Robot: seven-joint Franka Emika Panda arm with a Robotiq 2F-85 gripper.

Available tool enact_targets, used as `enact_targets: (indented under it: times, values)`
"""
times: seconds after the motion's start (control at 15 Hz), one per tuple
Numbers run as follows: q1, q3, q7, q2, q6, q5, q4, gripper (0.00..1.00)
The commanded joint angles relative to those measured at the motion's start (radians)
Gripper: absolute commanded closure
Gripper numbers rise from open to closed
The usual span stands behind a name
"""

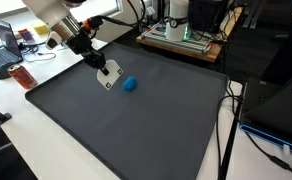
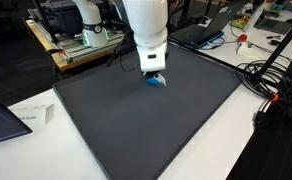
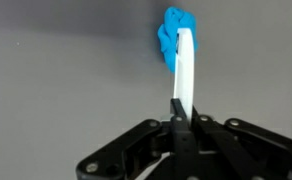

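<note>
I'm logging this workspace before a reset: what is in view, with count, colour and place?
small crumpled blue lump: one, blue, on the mat, at the plate's edge
flat white plate: one, white, clamped in the gripper
dark grey rectangular mat: one, dark grey, covering most of the table
white table: one, white, under the mat
paper sheet: one, white, on the table beside the mat
black cables: several, black, off the mat's edge
white robot arm: one, white, above the mat
gripper: one, black, shut on the plate

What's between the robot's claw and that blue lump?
A thin white plate, pinched in the shut gripper, stretches toward the blue lump, clearest in the wrist view.
</note>
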Motion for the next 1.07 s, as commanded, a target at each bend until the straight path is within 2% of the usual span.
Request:
enact_targets:
  times: [0.0, 0.2, 0.27, 0.67, 1.0]
  values:
    - [-0.006, -0.003, -0.013, 0.005, -0.004, 0.006, 0.002, 0.96]
    - [-0.009, 0.002, -0.019, 0.008, -0.004, 0.009, 0.001, 0.96]
    - [-0.008, 0.004, -0.019, 0.008, -0.004, 0.009, 0.001, 0.99]
    - [-0.055, 0.028, -0.176, 0.116, -0.107, 0.01, 0.128, 0.99]
    - [-0.121, 0.045, -0.325, 0.239, -0.336, 0.034, 0.286, 0.99]
